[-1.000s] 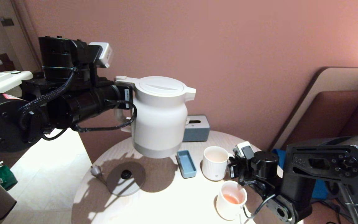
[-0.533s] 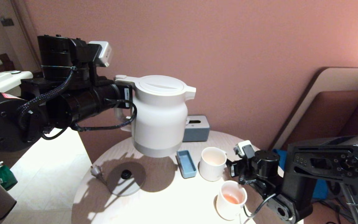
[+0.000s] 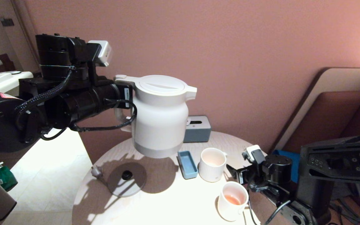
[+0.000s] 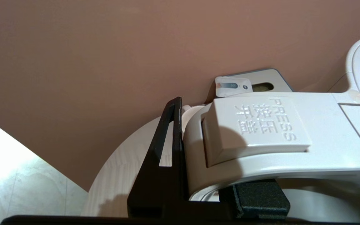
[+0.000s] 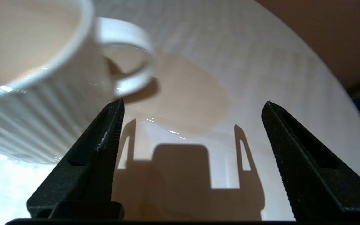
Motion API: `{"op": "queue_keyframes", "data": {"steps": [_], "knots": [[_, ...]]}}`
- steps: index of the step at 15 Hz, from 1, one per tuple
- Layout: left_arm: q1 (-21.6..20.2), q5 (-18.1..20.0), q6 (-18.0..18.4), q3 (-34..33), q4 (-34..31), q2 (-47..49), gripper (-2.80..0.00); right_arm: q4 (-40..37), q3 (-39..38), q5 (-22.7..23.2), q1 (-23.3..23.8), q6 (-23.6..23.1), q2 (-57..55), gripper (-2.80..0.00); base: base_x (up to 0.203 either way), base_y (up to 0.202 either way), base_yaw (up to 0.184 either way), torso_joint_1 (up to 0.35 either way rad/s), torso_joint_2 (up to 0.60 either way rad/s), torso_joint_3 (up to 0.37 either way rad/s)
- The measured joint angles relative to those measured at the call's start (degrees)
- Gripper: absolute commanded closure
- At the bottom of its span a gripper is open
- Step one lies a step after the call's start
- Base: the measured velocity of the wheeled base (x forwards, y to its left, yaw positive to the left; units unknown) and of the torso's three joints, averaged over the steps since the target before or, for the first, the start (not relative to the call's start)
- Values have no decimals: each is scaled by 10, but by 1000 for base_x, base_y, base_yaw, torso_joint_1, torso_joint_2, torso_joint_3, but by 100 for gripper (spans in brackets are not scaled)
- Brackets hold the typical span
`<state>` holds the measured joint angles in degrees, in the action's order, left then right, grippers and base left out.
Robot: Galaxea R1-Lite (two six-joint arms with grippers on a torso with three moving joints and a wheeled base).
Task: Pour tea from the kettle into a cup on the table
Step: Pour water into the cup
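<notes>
Ribbed cup [image 3: 211, 164] apparently empty beside spread right gripper [image 5: 192, 137]; kettle [image 3: 159, 118] pinched by left gripper [image 4: 198, 190].

Round table [image 3: 167, 200] bears cup [image 3: 211, 164], tray [image 3: 187, 164], base disc [image 3: 126, 179].

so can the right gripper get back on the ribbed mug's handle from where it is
Probably yes. The right gripper is open just short of the cup, its handle facing the fingers with only bare table between.
</notes>
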<state>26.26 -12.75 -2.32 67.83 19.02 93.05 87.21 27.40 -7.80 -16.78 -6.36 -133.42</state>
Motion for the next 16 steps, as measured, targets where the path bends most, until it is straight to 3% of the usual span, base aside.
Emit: {"op": "queue_keyframes", "data": {"steps": [2,6,9,12,15,16], "knots": [[1,0,-1,-1,-2,-4,0,0,-16,2,33,-1,17,-280,0,0,0,0,0,0],[2,-1,7,-7,-3,-11,0,0,-51,65,136,-3,78,-280,0,0,0,0,0,0],[7,-1,10,-13,-2,-12,0,-40,-92,73,167,-4,155,-280,0,0,0,0,0,0],[8,-1,8,-15,-1,-11,0,-139,-117,73,176,-3,276,-280,0,0,0,0,0,0],[8,-1,7,-24,2,-12,0,-329,-94,74,176,-2,441,-280,0,0,0,0,0,0],[8,-1,7,-26,2,-13,0,-426,-68,75,175,2,502,0,0,0,0,0,0,0]]}}
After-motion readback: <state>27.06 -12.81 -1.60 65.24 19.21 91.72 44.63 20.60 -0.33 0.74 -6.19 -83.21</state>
